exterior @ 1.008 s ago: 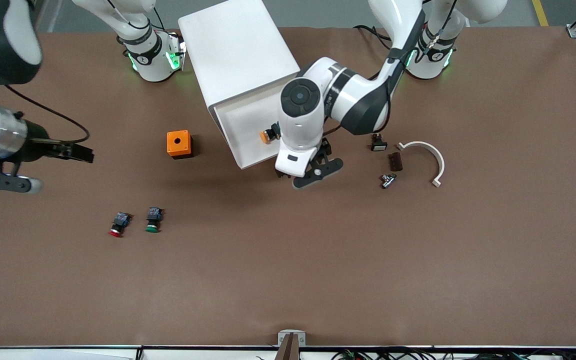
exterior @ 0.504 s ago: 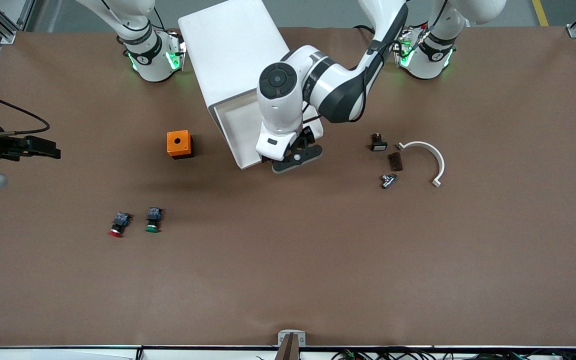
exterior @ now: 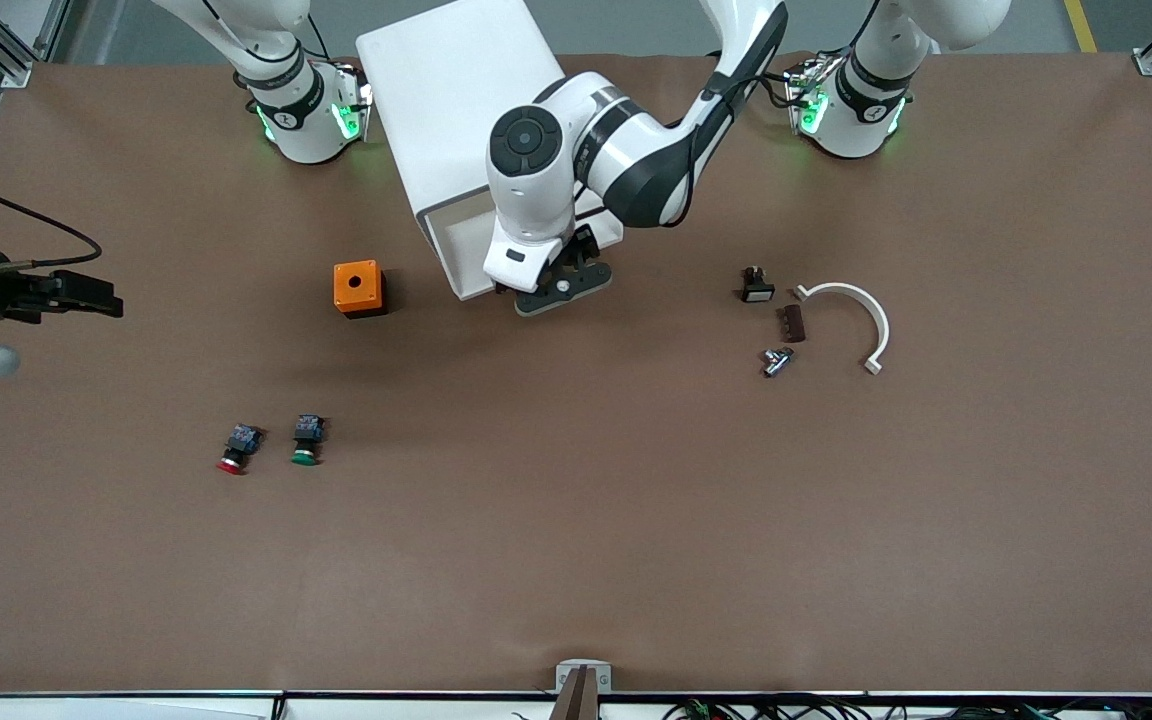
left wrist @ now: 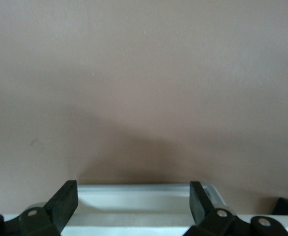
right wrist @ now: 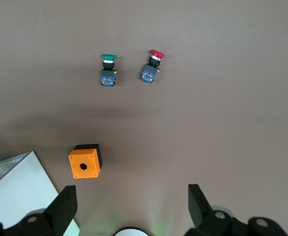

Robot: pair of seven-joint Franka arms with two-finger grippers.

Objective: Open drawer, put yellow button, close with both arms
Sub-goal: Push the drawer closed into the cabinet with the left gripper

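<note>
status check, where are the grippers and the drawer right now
Left gripper open at the front edge of the drawer, which is partly out. Right gripper open, empty, waiting at its end of the table. Yellow button not visible.

The left arm covers the drawer; bare table lies nearer the camera.
</note>
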